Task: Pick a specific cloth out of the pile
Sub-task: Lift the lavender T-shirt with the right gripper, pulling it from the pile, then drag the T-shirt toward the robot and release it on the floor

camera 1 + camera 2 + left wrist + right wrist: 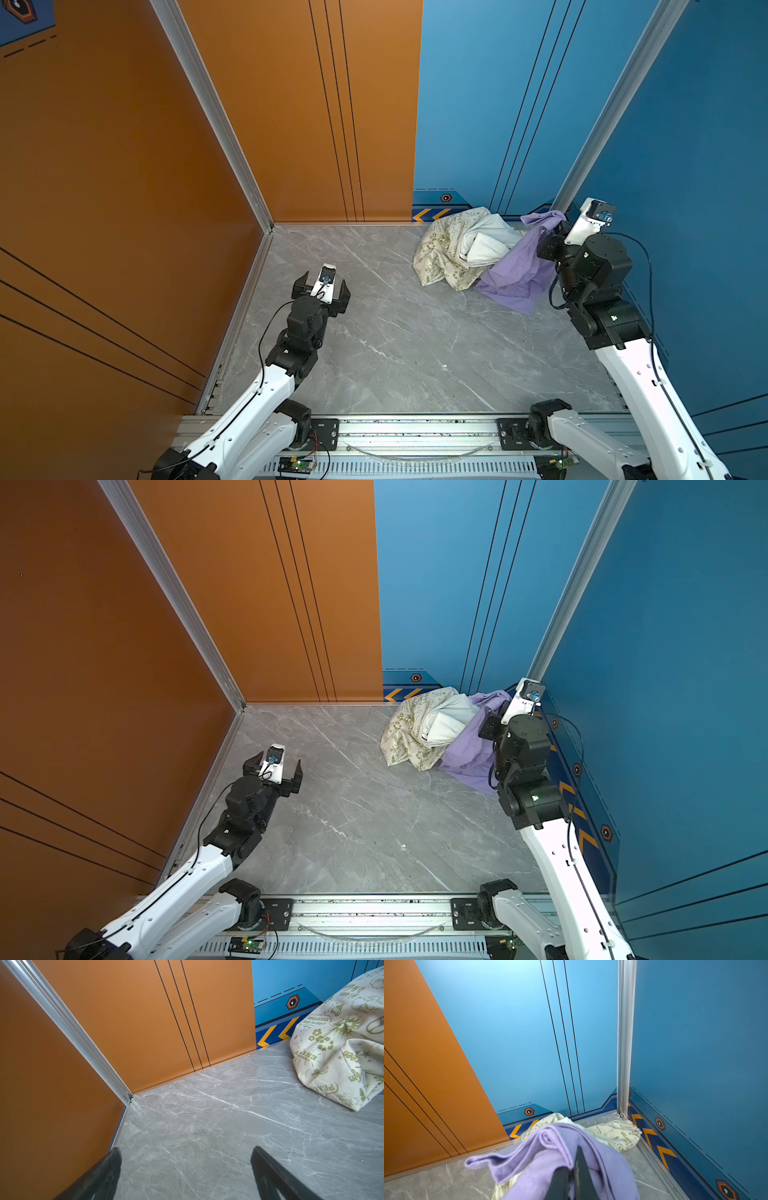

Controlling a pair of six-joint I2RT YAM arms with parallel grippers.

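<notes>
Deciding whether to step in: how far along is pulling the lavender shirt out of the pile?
Done: the right gripper is shut on a fold of the lavender T-shirt. In hand: that fold is raised, but the rest lies on the table against the cream printed cloth and white cloth. Left: draw it clear of both. The left gripper is open, holding nothing.

Three cloths, two grippers, one counter (395,340).
At the counter's far right corner lies one pile (459,259) of two cloths, one cream cloth with green print (436,253) and one plain white cloth (488,245), with one lavender cloth (515,274) touching it, three in all. There are two arms, one left arm (249,399) and one right arm (640,374), each with one gripper: one left gripper (325,279), one right gripper (574,1165).
</notes>
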